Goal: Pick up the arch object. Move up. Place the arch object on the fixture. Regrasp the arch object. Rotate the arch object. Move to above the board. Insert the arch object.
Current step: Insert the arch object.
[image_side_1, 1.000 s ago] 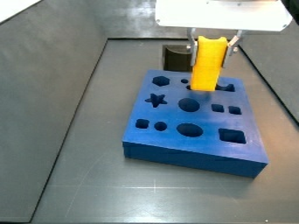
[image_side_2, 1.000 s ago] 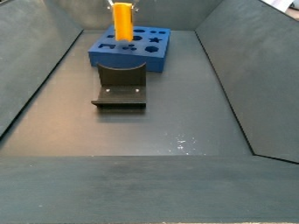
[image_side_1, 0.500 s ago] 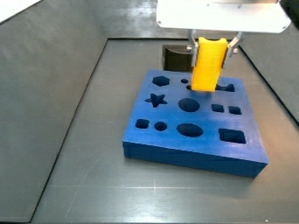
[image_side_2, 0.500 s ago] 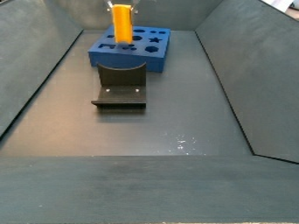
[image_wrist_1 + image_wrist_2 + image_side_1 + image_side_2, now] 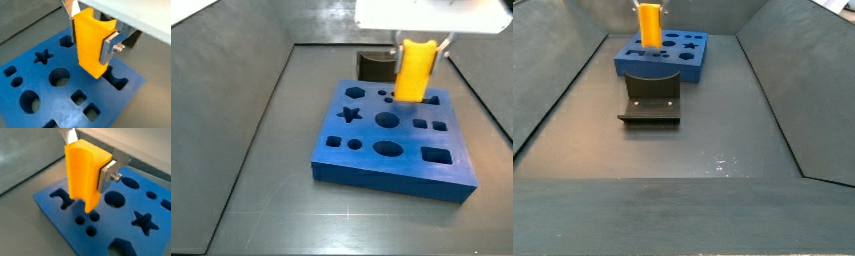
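The gripper (image 5: pixel 90 31) is clamped on the arch (image 5: pixel 90 45), which hangs upright above the far part of the board (image 5: pixel 392 160), clear of its surface. In both wrist views the silver fingers (image 5: pixel 111 168) pinch its upper flanks. The arch looks light, rigid and smooth, likely slippery plastic, so flat sides suit the pads. The board is thick matte blue with crisp dark cut-outs. The dark fixture (image 5: pixel 651 104) sits on the floor farther back, well apart.

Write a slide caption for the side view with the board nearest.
Gripper holds the arch object upright above the board.
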